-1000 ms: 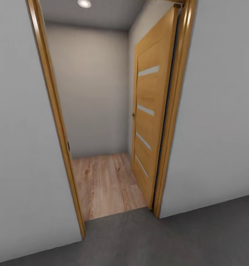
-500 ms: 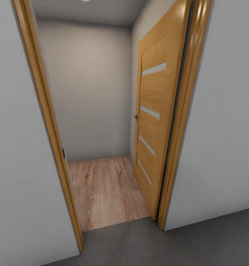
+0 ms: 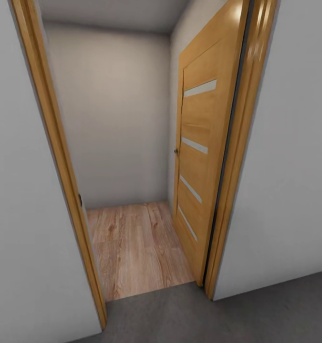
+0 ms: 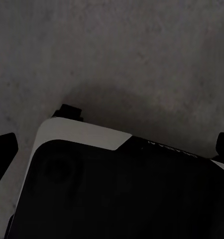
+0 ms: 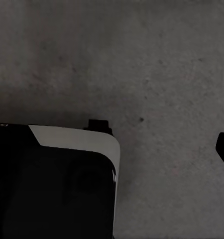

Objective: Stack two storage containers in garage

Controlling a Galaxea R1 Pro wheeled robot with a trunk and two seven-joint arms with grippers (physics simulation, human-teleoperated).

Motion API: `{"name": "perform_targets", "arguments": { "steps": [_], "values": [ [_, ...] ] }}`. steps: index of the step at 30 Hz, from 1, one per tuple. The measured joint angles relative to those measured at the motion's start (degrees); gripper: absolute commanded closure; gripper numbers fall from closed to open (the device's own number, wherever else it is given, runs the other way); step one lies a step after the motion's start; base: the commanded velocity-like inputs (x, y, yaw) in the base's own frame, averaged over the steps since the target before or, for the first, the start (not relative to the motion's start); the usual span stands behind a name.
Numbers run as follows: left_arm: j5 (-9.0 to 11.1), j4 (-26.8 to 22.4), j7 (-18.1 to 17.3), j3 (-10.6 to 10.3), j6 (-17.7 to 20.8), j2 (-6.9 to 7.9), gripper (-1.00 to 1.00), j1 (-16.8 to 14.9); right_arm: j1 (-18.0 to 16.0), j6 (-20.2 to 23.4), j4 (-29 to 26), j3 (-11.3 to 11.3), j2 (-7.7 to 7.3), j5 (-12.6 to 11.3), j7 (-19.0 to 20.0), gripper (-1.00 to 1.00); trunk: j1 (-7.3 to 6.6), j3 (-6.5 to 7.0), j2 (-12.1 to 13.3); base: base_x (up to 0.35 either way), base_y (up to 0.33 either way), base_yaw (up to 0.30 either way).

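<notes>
Ahead of doorway | door swung open at its right | wood floor beyond, concrete on the near side | containers unseen, bearing unknown | claw states: cannot tell

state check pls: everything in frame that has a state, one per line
wooden door: open, swung inward against the right-hand wall
doorway: unobstructed, wood plank floor beyond
concrete floor: bare on the near side of the threshold
robot base: standing on the concrete, seen from both wrist views
</notes>
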Motion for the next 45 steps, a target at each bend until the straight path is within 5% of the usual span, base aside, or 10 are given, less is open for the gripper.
{"name": "perform_targets", "arguments": {
  "steps": [29,45],
  "values": [
    [0.13,0.0,0.04,0.0,-0.01,0.0,-1.0,0.0,0.0,0.22,0.0,-0.12,0.68,-0.08,0.39,-1.0,-0.01,0.0,0.0,0.269,-0.13,0.001],
    [0.22,-0.02,0.08,0.0,-0.14,0.09,-1.0,0.02,0.0,-0.14,0.0,-0.14,0.26,-0.16,0.25,-1.0,-0.01,0.0,0.0,0.23,-0.186,0.234]
  ]
}}
